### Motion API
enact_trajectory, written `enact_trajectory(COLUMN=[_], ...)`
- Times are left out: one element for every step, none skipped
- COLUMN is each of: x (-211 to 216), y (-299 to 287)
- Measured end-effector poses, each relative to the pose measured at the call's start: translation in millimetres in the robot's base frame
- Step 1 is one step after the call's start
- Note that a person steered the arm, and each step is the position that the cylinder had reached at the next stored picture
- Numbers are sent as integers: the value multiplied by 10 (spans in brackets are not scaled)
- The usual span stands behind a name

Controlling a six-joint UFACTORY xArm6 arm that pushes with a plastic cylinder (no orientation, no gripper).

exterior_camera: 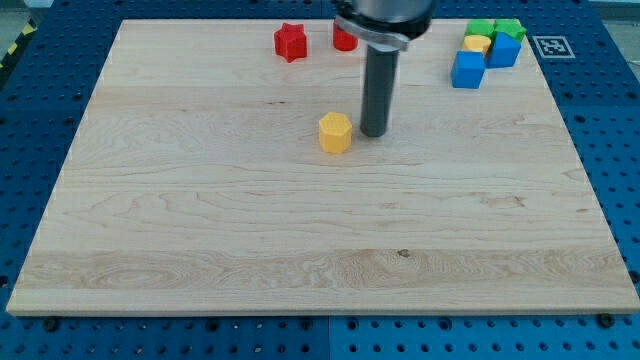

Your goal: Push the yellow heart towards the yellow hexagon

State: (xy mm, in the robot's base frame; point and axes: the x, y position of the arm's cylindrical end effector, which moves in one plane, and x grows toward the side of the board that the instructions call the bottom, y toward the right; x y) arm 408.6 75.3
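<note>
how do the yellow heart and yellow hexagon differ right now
The yellow hexagon stands alone mid-board, just to the view's left of my tip; the yellow heart sits far off at the view's top right. The hexagon has free board all round, while the heart is packed among green and blue blocks. The hexagon looks more orange. Both are small yellow blocks.

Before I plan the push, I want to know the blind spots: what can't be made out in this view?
- Red block at the view's top: the rod hides its right part, so its shape is unclear.
- Yellow heart: front partly hidden by the blue blocks.
</note>
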Motion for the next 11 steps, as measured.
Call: enact_trajectory(x=[0,20,-3,-408,-517,-949,-1489,-1541,-1547,-1547,-1547], y=[595,1390,2118,2652,2701,2698,2656,2656,2656,2619,2478])
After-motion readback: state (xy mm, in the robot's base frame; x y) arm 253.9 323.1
